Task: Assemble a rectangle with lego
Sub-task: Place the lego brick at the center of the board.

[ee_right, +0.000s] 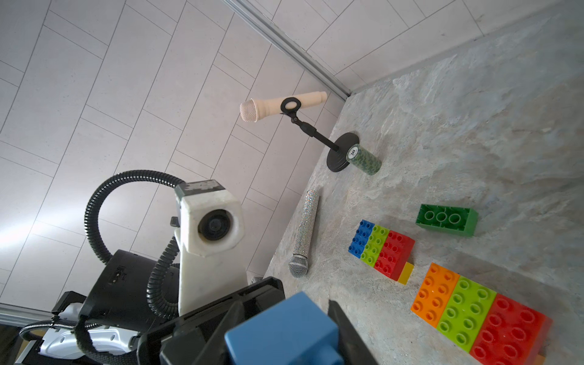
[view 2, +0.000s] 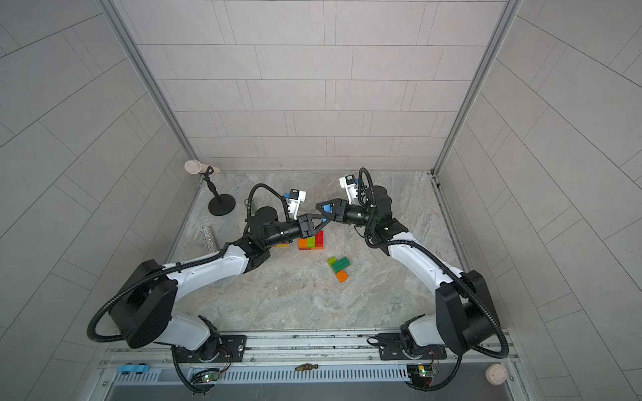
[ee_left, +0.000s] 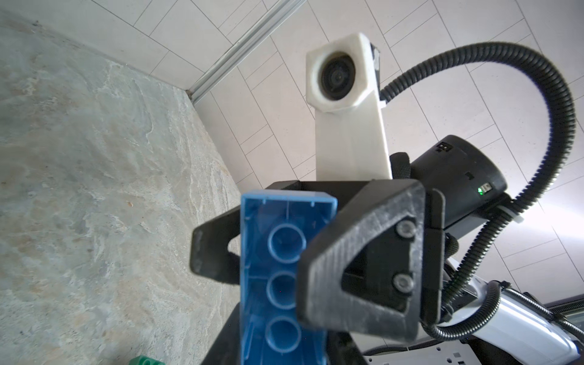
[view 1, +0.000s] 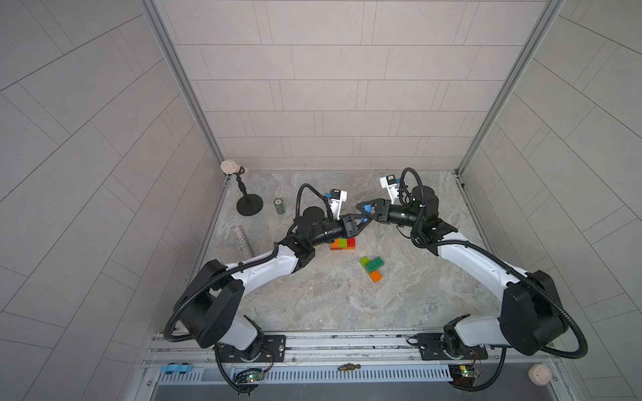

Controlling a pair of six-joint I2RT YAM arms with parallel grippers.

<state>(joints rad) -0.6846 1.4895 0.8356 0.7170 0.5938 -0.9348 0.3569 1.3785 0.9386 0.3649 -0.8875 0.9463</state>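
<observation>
Blue brick (ee_left: 278,252) pinched by left pincer (view 1: 365,220); right pincer (view 1: 360,207) straddles it, grip unclear.

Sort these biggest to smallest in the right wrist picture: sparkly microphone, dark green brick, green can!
1. sparkly microphone
2. dark green brick
3. green can
The can sits farther from the camera, so its last place is unsure.

Near tabletop (view 1: 312,305) lies open; brick row (view 1: 343,243) and brick cluster (view 1: 373,265) occupy the middle; microphone stand (view 1: 249,205), can (view 1: 279,207) far left.
</observation>
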